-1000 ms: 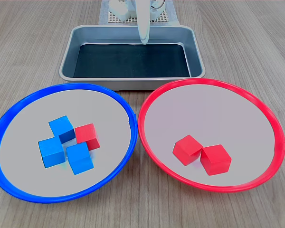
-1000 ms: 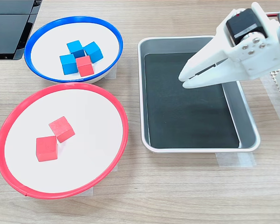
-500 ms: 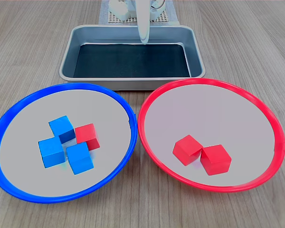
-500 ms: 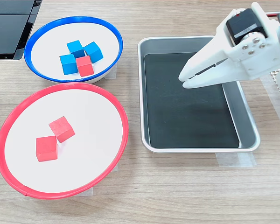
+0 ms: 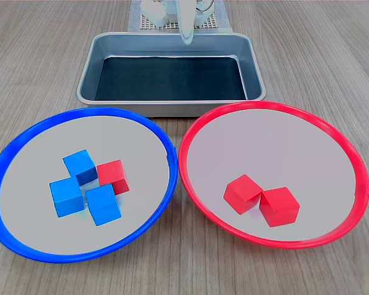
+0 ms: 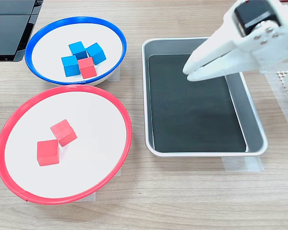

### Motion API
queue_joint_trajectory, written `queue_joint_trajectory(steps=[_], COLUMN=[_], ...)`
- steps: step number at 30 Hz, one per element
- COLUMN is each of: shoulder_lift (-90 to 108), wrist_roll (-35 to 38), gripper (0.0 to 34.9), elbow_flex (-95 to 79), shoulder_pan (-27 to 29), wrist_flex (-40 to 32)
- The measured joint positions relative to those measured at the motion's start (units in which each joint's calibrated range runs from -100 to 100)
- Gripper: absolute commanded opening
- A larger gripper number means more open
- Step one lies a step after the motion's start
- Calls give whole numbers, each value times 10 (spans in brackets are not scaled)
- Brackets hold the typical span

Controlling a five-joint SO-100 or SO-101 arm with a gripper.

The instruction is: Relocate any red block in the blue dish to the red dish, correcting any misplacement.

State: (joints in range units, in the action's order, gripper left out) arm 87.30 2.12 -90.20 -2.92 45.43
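First exterior view: steel tray (image 5: 171, 107) at back, blue dish (image 5: 12, 153) front left, red dish (image 5: 332, 132) front right, rims nearly touching. Red block (image 5: 114, 176) in blue dish, touching cluster of three blue cubes (image 5: 83, 187) on its left. Two red cubes (image 5: 262, 200) touching in red dish. Gripper (image 6: 188, 73) above tray in second exterior view.

The first exterior view looks low across both dishes toward the rectangular steel tray (image 5: 172, 67); the second exterior view looks steeply down, tray (image 6: 201, 148) at its right.
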Motion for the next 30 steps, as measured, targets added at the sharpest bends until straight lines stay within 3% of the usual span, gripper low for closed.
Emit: queue_joint_trajectory(steps=[13, 22, 30], shoulder_lift=[-474, -759, -920], wrist_roll=[160, 235, 253], gripper=[5, 60, 123], elbow_flex=[488, 753, 883], shoulder_pan=[30, 91, 138], wrist_flex=[87, 180, 166])
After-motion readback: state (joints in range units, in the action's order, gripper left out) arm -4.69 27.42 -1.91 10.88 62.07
